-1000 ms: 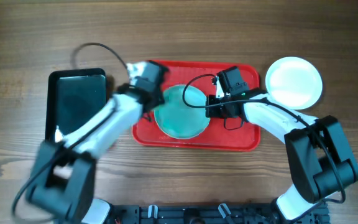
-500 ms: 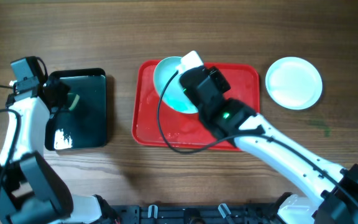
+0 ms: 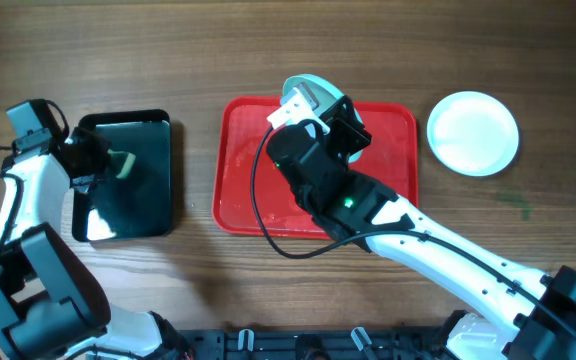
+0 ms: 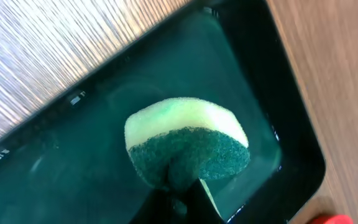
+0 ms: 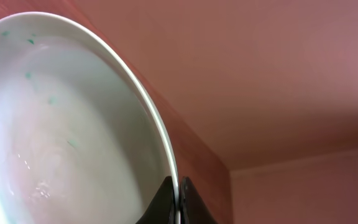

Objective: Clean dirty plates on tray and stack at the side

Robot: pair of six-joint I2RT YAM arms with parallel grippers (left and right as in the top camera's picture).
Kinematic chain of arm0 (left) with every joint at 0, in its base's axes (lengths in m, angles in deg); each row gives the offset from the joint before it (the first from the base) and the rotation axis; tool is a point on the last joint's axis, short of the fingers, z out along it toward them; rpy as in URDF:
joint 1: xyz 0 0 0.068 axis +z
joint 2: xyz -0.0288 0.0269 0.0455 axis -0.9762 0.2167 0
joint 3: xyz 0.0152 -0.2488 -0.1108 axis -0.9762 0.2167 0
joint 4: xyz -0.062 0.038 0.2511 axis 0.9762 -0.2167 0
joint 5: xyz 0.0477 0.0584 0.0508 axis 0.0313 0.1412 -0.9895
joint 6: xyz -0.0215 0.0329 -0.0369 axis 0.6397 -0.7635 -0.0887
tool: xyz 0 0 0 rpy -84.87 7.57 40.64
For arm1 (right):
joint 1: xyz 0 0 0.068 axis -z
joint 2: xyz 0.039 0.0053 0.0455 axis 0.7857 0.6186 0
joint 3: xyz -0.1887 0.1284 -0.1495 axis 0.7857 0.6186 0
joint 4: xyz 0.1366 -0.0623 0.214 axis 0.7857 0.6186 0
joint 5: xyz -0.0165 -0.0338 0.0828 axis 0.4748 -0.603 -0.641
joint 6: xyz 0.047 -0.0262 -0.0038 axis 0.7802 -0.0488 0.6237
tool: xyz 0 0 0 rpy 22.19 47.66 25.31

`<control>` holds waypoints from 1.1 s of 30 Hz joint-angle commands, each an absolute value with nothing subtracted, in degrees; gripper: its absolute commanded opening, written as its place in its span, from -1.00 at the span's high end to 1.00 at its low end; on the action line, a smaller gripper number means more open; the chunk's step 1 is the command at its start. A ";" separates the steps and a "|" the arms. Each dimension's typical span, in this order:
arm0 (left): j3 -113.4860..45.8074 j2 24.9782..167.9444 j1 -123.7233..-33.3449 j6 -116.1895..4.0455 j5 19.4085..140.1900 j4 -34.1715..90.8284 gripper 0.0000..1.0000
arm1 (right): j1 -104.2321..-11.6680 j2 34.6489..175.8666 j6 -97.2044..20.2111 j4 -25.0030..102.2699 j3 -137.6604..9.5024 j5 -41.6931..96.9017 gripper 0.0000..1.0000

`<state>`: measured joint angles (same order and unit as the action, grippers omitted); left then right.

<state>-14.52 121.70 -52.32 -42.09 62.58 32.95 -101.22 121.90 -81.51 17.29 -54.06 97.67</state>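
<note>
**Right arm holds a plate on edge over the red tray, with the stacking spot off to its right**

A brown wooden desk (image 3: 368, 40) seen from above, with a red tray (image 3: 238, 205) at its centre. The right gripper (image 5: 178, 194) is clamped on the rim of a pale cyan plate (image 3: 306, 90), which is tipped up on edge over the far rim of the tray. The wrist view shows a few tiny teal specks on its inner face. A white plate (image 3: 473, 132) lies flat on the desk just beyond the tray's right end, toward the far right corner.

From the held plate, the white plate lies straight toward the right edge of the desk, and the right arm is the nearer one. The likely next move is a sideways carry, levelling the plate before it is set down.

Toward the left edge, the left gripper (image 4: 178, 190) pinches a yellow-and-green sponge (image 4: 185, 146) above a glossy black tray (image 3: 133, 205) — well apart from the held plate
</note>
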 commanded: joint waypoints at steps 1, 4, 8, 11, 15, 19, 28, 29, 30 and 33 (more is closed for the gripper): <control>-14.61 125.63 -53.93 -41.99 64.52 32.69 0.49 | -101.50 120.85 -82.84 16.07 -55.30 100.16 0.91; -14.69 125.24 -53.74 -42.58 63.06 33.63 -0.23 | -101.50 120.85 -84.13 15.72 -55.30 100.20 0.92; -15.13 116.19 -53.26 -42.58 63.30 32.30 -0.33 | -101.50 120.85 -84.57 15.72 -55.30 100.42 0.92; -15.11 110.55 -53.34 -42.55 63.30 31.16 -1.00 | -99.71 120.92 -74.95 20.04 -54.25 86.02 0.91; -15.11 110.85 -53.32 -42.55 63.28 29.61 -1.00 | -83.93 121.09 -45.23 29.36 -53.29 57.84 0.92; -15.09 110.85 -53.32 -42.58 63.23 28.14 -1.00 | -54.79 120.42 -38.39 32.35 -53.29 24.27 0.92; -15.04 110.85 -53.37 -42.55 63.25 27.97 -1.00 | -26.42 126.51 -38.21 34.88 -53.27 29.84 0.84; -15.04 110.85 -53.37 -42.55 63.25 27.97 -1.00 | -26.42 128.76 -37.71 33.95 -53.27 30.30 0.72; -15.04 110.85 -53.37 -42.58 63.25 27.97 -1.00 | -26.42 130.01 -36.68 33.79 -53.27 30.24 0.41; -15.04 110.85 -53.37 -42.58 63.25 27.97 -1.00 | -26.62 131.48 -38.13 34.03 -53.29 22.44 -0.05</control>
<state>-14.71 110.64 -53.54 -42.29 63.38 27.95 -26.22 130.86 -37.58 34.01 -53.45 28.73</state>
